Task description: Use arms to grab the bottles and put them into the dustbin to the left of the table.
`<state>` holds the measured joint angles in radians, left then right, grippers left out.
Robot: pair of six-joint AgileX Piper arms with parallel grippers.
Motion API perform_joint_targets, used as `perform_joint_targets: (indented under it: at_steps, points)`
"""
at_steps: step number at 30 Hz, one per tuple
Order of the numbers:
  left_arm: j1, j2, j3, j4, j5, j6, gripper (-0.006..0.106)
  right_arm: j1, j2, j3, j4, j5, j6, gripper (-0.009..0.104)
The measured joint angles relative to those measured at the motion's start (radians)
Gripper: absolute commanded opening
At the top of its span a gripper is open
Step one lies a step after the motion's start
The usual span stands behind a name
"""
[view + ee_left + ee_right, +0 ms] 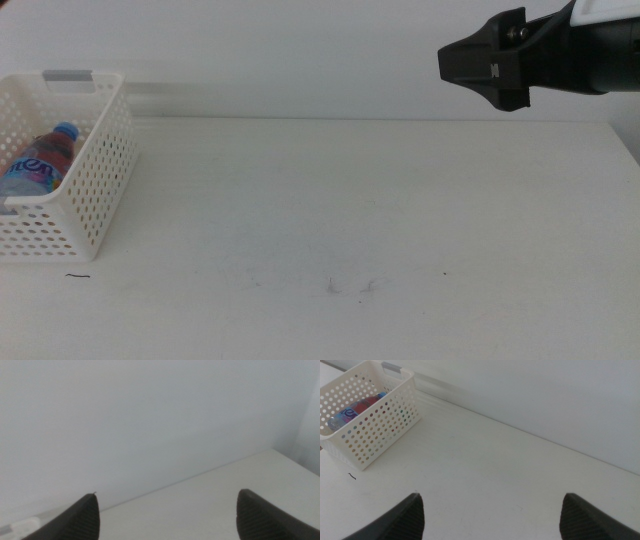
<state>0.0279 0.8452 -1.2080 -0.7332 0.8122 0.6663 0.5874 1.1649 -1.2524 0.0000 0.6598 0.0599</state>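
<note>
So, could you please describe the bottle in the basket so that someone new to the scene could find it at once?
Start at the white table and go to its left edge, where a white perforated dustbin with a grey handle strip stands. Inside lies a blue-capped bottle with a blue and red label, tilted against the wall. It is the only coloured thing here.

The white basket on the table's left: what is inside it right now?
The white basket holds a blue-capped bottle lying on its side, with some red on it. Its perforated walls hide the rest, so a full count is impossible.

Middle view high, facing forward-down; right wrist shares dustbin (70, 170) — left wrist faces wall
</note>
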Motion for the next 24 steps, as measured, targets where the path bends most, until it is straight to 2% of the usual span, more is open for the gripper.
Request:
perform_joint_targets:
  at_steps: [9, 17, 24]
  points:
    - [-0.029, -0.002, 0.005, -0.022, 0.026, 0.000, 0.094, 0.000, 0.000, 0.000, 0.000, 0.000, 0.000, 0.088]
    - [-0.304, -0.085, 0.084, 0.112, -0.287, -0.028, 0.094, 0.000, 0.000, 0.000, 0.000, 0.000, 0.000, 0.088]
    - [-0.348, -0.109, 0.097, 0.153, -0.369, -0.050, 0.094, 0.000, 0.000, 0.000, 0.000, 0.000, 0.000, 0.088]
